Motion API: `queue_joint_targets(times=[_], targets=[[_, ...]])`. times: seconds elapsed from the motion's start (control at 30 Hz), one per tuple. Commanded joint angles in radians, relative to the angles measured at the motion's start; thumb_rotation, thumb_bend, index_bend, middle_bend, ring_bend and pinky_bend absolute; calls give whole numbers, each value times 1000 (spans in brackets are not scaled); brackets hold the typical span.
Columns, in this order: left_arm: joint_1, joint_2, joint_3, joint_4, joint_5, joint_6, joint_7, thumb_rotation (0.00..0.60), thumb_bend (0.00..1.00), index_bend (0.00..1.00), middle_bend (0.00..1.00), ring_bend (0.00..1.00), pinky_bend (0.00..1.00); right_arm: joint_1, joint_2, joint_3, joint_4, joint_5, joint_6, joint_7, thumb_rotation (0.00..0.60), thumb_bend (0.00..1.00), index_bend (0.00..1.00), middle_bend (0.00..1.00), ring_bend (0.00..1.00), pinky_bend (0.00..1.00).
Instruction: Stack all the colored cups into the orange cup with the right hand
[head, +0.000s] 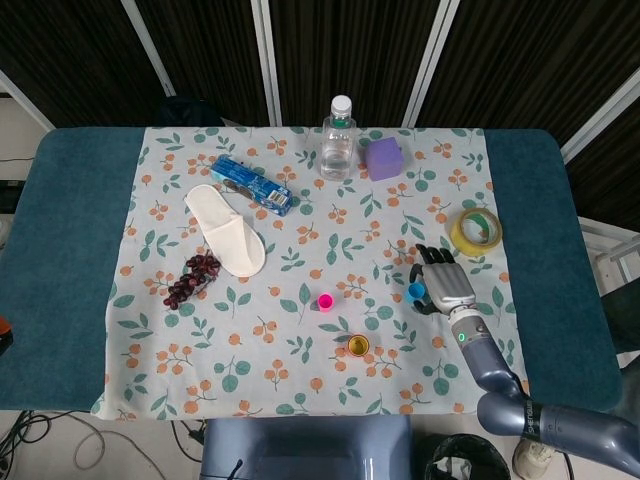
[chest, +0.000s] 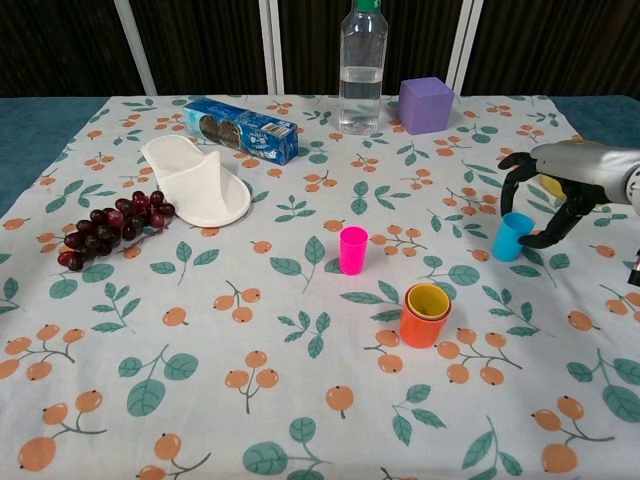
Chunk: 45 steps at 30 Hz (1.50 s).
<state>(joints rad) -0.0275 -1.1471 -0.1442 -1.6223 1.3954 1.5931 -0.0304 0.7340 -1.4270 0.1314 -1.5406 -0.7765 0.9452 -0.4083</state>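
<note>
I am curling my right hand (chest: 560, 190) around blue cup (chest: 511, 237), right of frame; grasp unconfirmed, cannot tell.

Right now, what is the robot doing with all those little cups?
It is stacking cups. The right hand has its fingers curved around the blue cup, which stands on the table; I can't tell if it is gripped yet. The yellow cup already sits inside the orange cup. The pink cup stands alone, waiting. The left hand isn't in sight.
</note>
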Motion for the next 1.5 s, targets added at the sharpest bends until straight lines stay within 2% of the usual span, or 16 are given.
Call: queue_joint_targets(times=[0.03, 0.6, 0.87, 1.07, 1.2, 1.4, 1.5], targets=[[0, 0, 0, 0, 0, 0, 0, 600, 755, 145, 12, 0, 0, 0, -2, 3, 3, 3, 2, -1, 600, 364, 453, 0, 0, 46], [1, 0, -1, -1, -2, 1, 0, 600, 755, 145, 11, 0, 0, -2, 3, 11, -21, -7, 20, -13, 600, 385, 516, 0, 11, 65], [0, -1, -1, -1, -2, 0, 0, 600, 755, 145, 12, 0, 0, -20, 78, 9, -157, -75, 72, -27, 600, 385, 516, 0, 11, 65], [0, -3, 0, -4, -1, 0, 0, 600, 755, 145, 12, 0, 0, -72, 168, -30, -340, -198, 163, -43, 600, 384, 516, 0, 11, 65], [0, -3, 1, -7, 2, 1, 2, 600, 755, 145, 12, 0, 0, -119, 195, -81, -437, -299, 220, -51, 600, 384, 516, 0, 11, 65], [1, -5, 1, -7, 2, 3, 4, 600, 755, 145, 12, 0, 0, -167, 197, -142, -510, -410, 268, -72, 600, 384, 516, 0, 11, 65], [1, -5, 1, -7, 3, 3, 4, 600, 755, 145, 12, 0, 0, -184, 184, -154, -519, -444, 284, -80, 600, 384, 516, 0, 11, 65]])
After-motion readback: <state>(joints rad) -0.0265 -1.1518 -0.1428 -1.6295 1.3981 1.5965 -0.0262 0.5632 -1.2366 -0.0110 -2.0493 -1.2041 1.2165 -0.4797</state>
